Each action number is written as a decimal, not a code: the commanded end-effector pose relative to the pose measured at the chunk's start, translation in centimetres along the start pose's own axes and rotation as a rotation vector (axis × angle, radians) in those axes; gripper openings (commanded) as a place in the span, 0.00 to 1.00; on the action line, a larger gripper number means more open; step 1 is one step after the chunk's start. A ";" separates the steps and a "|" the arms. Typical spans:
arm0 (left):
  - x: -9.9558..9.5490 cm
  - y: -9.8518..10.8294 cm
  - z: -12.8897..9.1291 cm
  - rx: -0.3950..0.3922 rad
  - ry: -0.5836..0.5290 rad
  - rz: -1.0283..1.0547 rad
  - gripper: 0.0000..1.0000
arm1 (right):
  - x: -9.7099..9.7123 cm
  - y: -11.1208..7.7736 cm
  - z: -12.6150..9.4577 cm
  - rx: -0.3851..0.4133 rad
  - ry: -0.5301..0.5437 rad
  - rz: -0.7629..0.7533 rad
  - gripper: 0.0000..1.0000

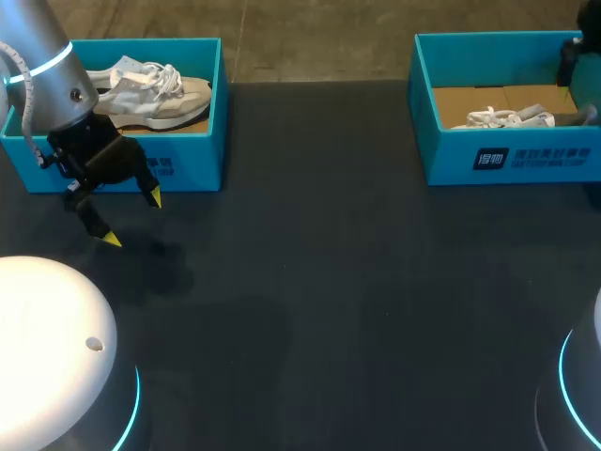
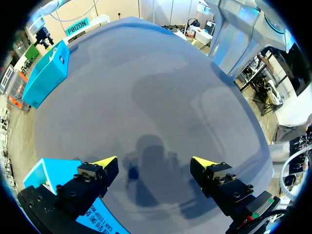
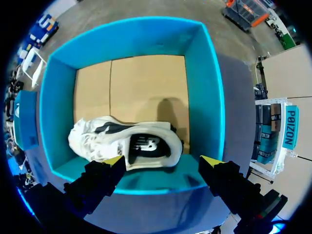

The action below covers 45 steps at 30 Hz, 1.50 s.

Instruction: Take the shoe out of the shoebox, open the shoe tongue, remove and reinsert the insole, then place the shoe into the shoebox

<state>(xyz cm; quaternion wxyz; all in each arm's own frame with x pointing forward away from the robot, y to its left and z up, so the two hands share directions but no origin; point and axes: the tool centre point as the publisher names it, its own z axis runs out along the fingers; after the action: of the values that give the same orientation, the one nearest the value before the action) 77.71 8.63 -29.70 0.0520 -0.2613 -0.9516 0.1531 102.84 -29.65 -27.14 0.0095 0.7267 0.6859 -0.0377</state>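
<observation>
While my right gripper [image 3: 162,160] hangs open above the shoe [image 3: 124,144], I judge it light, pliant; grip the heel collar.

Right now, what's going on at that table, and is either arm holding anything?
Nothing is in hand yet. The left claw hangs open over the bare table, just in front of the left shoebox, where a white shoe lies inside. The right claw is open above the right shoebox, looking down on the other shoe, which rests against the wall beneath the claw. Both shoes sit in their boxes, untouched.
</observation>
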 end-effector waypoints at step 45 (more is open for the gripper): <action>-2.4 5.4 -5.4 -0.044 -0.011 0.222 1.00 | 6.7 -7.9 -7.4 -0.015 0.064 0.071 1.00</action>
<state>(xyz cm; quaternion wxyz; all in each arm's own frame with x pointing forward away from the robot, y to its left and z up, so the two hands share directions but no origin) 81.56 11.95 -27.63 0.0106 -0.3445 -0.9294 0.1319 95.75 -22.08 -19.99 -0.0072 0.7505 0.6608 -0.0096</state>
